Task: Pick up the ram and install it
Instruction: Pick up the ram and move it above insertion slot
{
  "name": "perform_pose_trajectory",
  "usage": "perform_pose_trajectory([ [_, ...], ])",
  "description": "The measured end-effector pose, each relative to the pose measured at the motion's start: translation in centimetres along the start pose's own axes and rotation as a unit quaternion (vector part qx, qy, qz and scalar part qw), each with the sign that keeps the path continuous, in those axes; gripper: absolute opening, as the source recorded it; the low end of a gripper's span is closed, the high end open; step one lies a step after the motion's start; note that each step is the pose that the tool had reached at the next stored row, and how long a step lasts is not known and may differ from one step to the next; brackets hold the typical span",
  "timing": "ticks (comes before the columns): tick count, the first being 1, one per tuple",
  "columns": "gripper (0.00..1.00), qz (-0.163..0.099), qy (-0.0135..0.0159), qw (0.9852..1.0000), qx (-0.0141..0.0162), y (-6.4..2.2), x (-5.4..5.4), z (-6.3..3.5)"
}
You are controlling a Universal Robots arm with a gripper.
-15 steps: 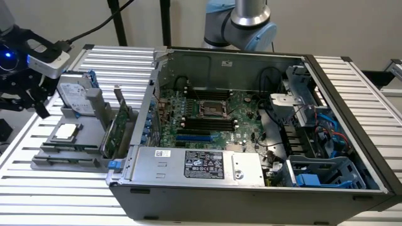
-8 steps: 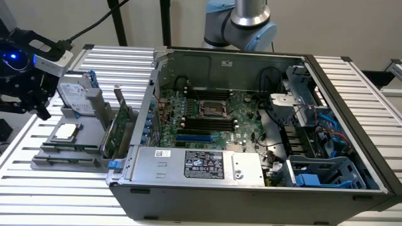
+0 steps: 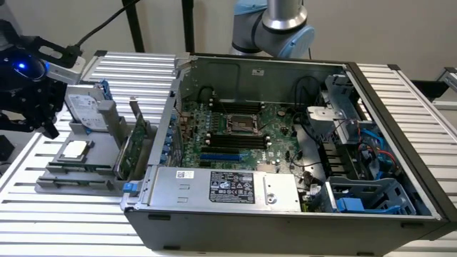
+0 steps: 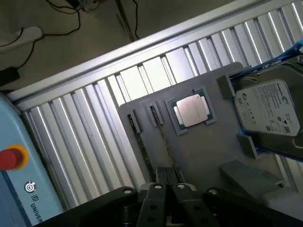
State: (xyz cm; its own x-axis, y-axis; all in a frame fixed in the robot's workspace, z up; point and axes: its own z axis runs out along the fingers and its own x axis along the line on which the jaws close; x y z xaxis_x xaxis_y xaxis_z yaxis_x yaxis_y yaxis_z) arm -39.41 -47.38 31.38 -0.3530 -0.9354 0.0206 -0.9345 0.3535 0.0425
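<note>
Grey tray [image 4: 199,156] near end effector [image 4: 166,182] holds processor [image 4: 193,111], hard drive [image 4: 267,111].

Arm [image 3: 277,24]: I am showing a silver and pale-blue joint at the back of the exterior view, near its middle. Wrist [image 3: 25,69]: I am hanging it at the exterior view's far left edge, with a blue light [image 3: 21,66] glowing on it. Claw [image 3: 47,128]: black, I am pointing it downward below the wrist and tilting it slightly toward the exterior view's right. In the wrist view, I am holding the fingers [image 4: 155,198] drawn close together, side by side.
</note>
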Motion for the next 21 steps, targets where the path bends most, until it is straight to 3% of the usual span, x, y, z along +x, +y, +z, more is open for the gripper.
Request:
perform_pose_trajectory([
  [5, 0.00, -0.045, 0.0019, 0.9990, 0.0010, -0.02, 0.0, 0.38],
  [12, 0.00, -0.101, 0.0043, 0.9949, 0.0020, -0.04, 0.0, 0.94],
  [18, 0.00, -0.116, 0.0047, 0.9933, 0.0030, -0.42, 0.9, 1.37],
  [21, 0.00, -0.118, 0.0042, 0.9929, 0.0053, -0.66, 1.6, 1.65],
])
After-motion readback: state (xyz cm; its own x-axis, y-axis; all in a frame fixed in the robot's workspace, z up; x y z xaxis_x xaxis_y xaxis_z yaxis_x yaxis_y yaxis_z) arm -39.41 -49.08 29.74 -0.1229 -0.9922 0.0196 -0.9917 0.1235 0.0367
